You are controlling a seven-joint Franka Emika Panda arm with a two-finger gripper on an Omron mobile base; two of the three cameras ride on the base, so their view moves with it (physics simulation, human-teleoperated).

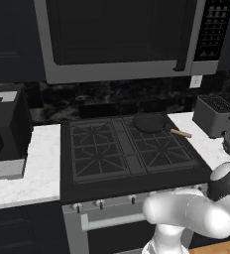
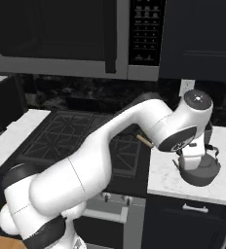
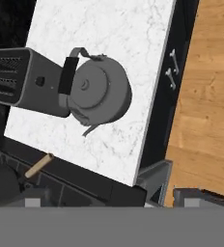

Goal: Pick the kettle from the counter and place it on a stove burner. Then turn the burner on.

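The step in hand was the first one, the reach for the kettle (image 3: 98, 92), and nothing was lifted yet. The kettle stood upright on the counter (image 3: 128, 34) to the right of the cooktop (image 1: 129, 149), just beside a grey toaster (image 3: 24, 79), with its handle on the toaster side and its spout toward the cooktop. In the hand view the camera looked straight down on the kettle from well above, so I judged that the hand was over it but not yet low enough to take it. In the right base view the wrist of the arm (image 2: 134, 131) hung above the kettle and covered part of it. The fingers were not clear in any picture, so I cannot tell if they were apart or closed; they held nothing, because the kettle rested free on the marble. A black skillet (image 1: 149, 122) with a wooden handle lay on the far right grate, and the near left burner (image 1: 94, 158) was free. The next move, in my opinion, called for a descent to the arched handle with the jaws set across the handle bar. The toaster was very near to this handle, so one finger could touch it. After that the kettle must travel left over the cooktop edge to the burner, and only then the knob should be turned.
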